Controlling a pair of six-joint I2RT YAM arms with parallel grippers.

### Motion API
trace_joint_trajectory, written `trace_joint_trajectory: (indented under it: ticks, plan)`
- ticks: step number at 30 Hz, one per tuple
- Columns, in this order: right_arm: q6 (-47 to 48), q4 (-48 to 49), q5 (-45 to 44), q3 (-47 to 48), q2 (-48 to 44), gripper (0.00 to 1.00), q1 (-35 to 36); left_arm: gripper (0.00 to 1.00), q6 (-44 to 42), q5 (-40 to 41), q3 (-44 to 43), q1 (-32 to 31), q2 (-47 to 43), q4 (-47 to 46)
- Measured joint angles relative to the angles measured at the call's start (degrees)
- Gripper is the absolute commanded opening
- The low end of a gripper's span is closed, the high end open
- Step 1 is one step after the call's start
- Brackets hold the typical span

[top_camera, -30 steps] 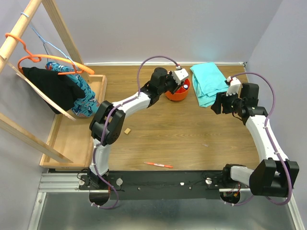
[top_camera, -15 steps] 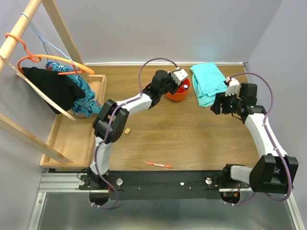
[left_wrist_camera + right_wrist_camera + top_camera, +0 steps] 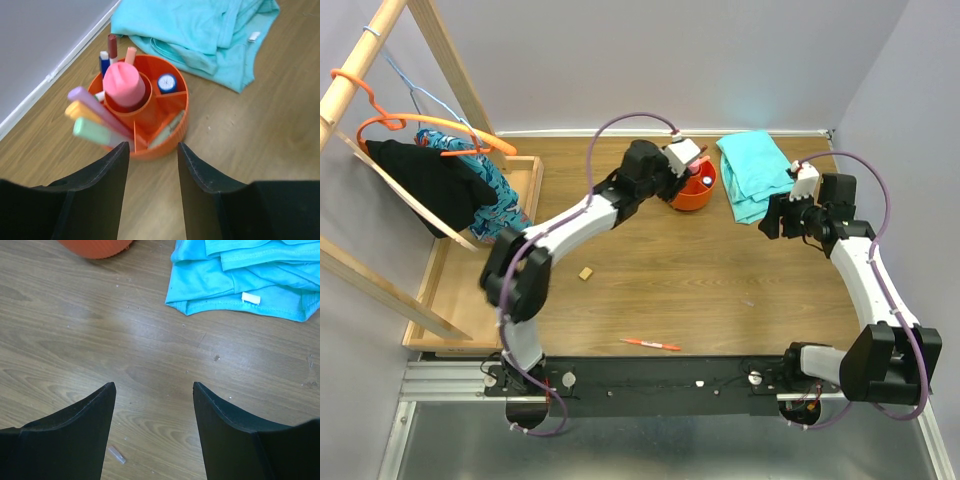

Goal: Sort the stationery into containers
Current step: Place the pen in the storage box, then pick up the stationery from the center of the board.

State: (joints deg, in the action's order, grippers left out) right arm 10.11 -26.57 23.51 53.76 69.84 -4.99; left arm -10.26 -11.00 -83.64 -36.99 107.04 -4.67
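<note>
Judging the thin red plastic pen (image 3: pixel 650 344) light and slippery, we'd pinch mid-barrel; left hand (image 3: pixel 152 147) and right hand (image 3: pixel 153 385) spread, empty.

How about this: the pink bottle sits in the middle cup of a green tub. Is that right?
No. The tub is orange, not green. The pink bottle does sit in its middle cup; the left wrist view shows it.

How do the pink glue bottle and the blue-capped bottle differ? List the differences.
The pink glue bottle fills the central cup; the blue-capped bottle sits in an outer compartment. The pink glue bottle rises above the rim; the blue-capped bottle ends near rim level. Both stand upright in the orange tub.
</note>
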Motion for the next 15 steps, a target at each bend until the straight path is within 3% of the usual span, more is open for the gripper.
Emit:
trace_joint_trajectory:
  ticks: [8, 11, 15]
  plan:
    - [0.3, 0.3, 0.2, -2.8, -2.4, 0.71, 0.0, 0.57, -8.5, 1.0, 18.2, 0.3, -29.1, 16.0]
    - [0.3, 0.3, 0.5, -4.0, -3.3, 0.71, 0.0, 0.58, -12.0, 2.8, 25.1, 0.9, -34.3, 21.5]
    - [0.2, 0.3, 1.0, -4.6, -4.0, 0.71, 0.0, 0.57, -14.9, 4.3, 29.6, 3.0, -33.9, 32.0]
